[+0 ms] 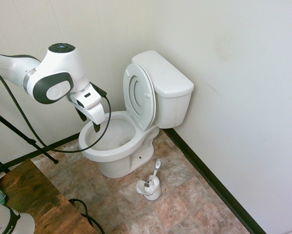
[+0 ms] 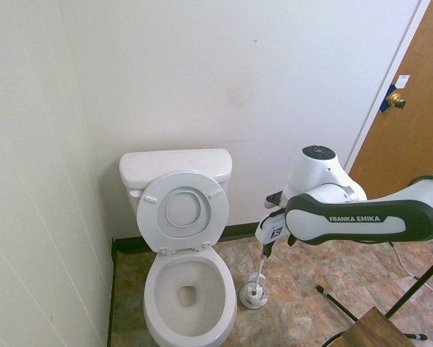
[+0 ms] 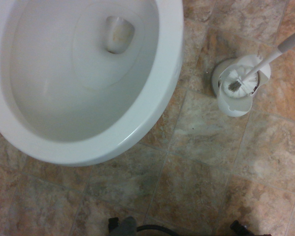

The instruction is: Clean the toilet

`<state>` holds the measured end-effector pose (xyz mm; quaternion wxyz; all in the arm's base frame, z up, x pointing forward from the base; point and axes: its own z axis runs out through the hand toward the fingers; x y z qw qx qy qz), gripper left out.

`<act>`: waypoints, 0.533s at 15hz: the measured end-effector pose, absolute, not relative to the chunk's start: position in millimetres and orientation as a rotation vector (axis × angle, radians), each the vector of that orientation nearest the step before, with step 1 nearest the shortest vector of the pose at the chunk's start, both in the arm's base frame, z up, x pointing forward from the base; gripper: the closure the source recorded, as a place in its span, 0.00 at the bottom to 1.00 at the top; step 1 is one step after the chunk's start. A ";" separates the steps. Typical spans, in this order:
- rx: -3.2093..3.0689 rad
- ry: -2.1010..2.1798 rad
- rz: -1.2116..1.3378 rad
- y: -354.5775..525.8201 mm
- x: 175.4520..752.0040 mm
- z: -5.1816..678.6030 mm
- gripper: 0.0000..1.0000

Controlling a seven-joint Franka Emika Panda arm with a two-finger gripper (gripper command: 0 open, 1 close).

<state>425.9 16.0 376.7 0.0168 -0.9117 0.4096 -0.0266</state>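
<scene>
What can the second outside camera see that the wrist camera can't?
Only the second outside view shows the door, its doorknob and the toilet's tank. Only the wrist view shows the brush's bristles clearly. Both show the toilet bowl and the brush holder.

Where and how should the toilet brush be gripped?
Probably by the upper part of the slim white-and-grey plastic handle, descending from above with the end effector across it: it leans up clear of the white open-sided plastic holder.
</scene>
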 end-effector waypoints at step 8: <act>-2.702 1.595 -0.144 -22.2 474.6 356.3 0.00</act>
